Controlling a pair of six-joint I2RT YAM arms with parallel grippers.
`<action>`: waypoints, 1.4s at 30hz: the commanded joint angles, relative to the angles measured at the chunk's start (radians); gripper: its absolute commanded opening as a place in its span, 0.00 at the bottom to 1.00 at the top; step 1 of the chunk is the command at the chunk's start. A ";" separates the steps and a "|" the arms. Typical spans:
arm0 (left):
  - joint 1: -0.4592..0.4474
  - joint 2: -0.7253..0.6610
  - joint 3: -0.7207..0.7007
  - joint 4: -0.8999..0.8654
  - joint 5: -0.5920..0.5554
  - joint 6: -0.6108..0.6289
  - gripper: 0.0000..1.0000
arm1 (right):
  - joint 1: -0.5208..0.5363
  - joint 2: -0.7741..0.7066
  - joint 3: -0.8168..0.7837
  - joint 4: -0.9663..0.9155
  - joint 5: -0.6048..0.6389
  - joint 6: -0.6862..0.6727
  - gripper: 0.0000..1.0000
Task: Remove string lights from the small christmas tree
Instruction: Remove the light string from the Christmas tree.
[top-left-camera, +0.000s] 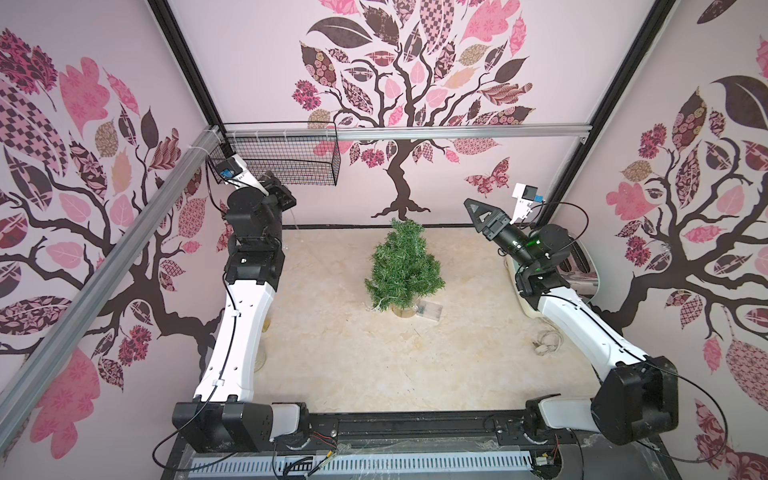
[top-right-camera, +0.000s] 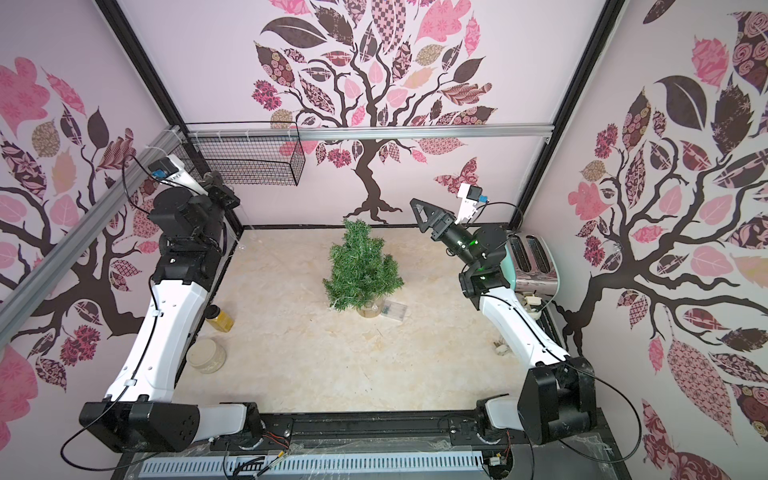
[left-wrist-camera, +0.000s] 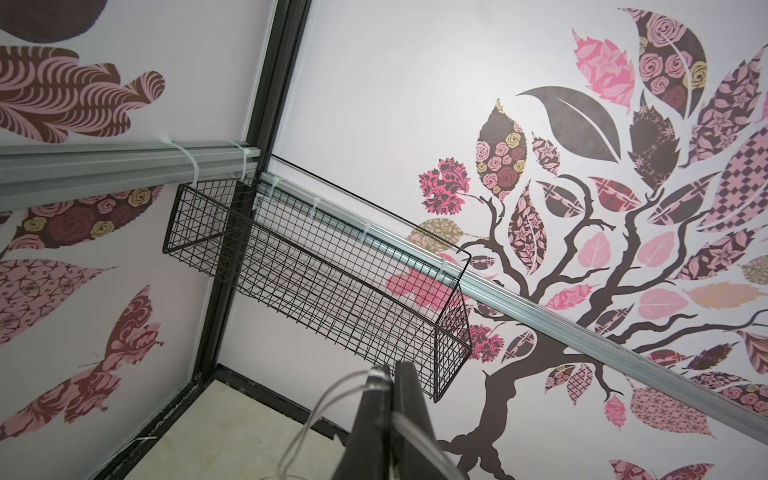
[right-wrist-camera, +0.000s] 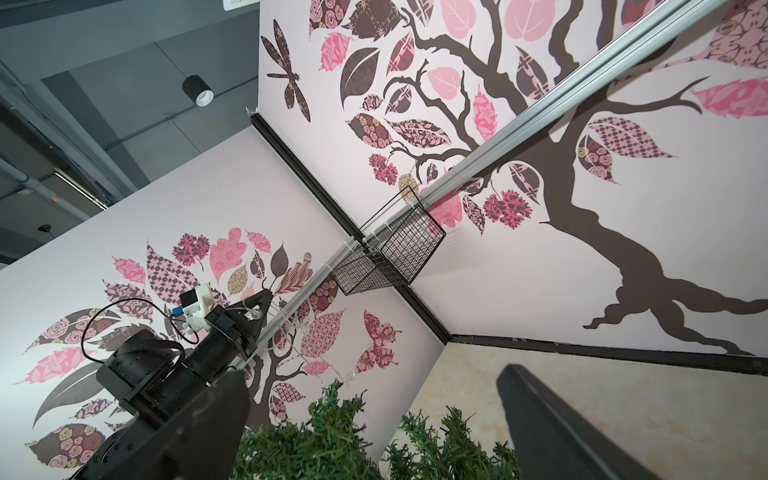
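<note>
The small christmas tree (top-left-camera: 401, 266) stands upright on its tan base mid-table, also seen in a top view (top-right-camera: 361, 266). The string lights' clear box (top-left-camera: 430, 311) lies beside the base. My left gripper (left-wrist-camera: 388, 370) is raised at the back left under the wire basket, shut on the string lights (left-wrist-camera: 332, 395), whose thin wire loops away from the fingertips. A faint strand with clear bulbs (right-wrist-camera: 351, 376) runs from there down toward the treetop. My right gripper (right-wrist-camera: 370, 386) is open above and to the right of the tree (right-wrist-camera: 332, 436), holding nothing; it also shows in both top views (top-left-camera: 471, 205) (top-right-camera: 415, 204).
A black wire basket (top-left-camera: 282, 158) hangs on the rear rail at the left. A toaster (top-right-camera: 532, 266) stands at the right wall, with a white corded plug (top-left-camera: 546, 343) in front. A jar (top-right-camera: 205, 355) and a yellow bottle (top-right-camera: 220, 318) sit by the left arm.
</note>
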 joint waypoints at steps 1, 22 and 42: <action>0.006 -0.003 0.014 -0.005 -0.028 0.026 0.00 | 0.003 -0.020 0.001 0.001 0.005 -0.009 1.00; 0.008 -0.154 0.182 -0.203 0.264 -0.093 0.00 | 0.151 -0.187 0.012 -0.206 -0.106 -0.294 1.00; 0.008 -0.369 0.091 -0.279 0.446 -0.225 0.00 | 0.914 0.035 0.079 -0.695 0.377 -1.056 0.95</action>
